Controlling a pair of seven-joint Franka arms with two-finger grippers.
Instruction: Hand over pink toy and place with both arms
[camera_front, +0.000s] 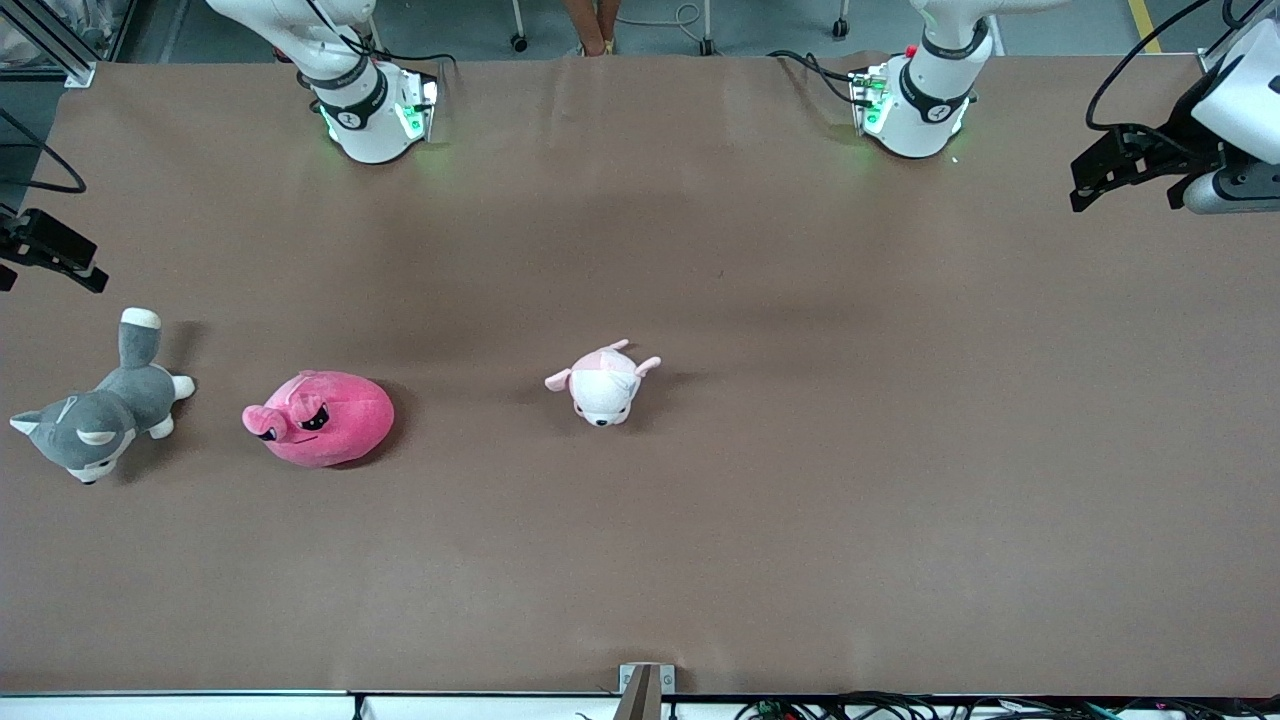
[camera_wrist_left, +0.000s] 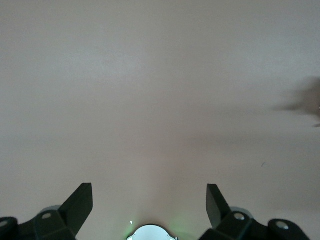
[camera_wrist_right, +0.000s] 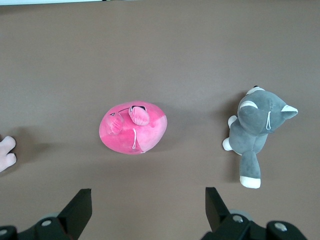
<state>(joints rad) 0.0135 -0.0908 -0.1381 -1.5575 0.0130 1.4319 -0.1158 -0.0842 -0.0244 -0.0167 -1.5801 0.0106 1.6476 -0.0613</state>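
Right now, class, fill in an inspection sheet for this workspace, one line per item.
Surface: flat brown table covering.
Job's things: round hot-pink plush toy, lying untouched near the right arm's end.
Clutter: grey-and-white husky plush beside it; pale pink-and-white plush animal mid-table.
Grippers: left claw open, over bare table; right claw open, above the toys.
Cables: black cables along the table's near edge.
Surroundings: grey floor past the bases.

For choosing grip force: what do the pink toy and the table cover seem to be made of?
Pink toy: soft plush fabric, probably stuffed; matte, fuzzy surface, rounded squashy form, a seam visible.
Table cover: seemingly brown paper or thin sheet; matte, with faint creases.
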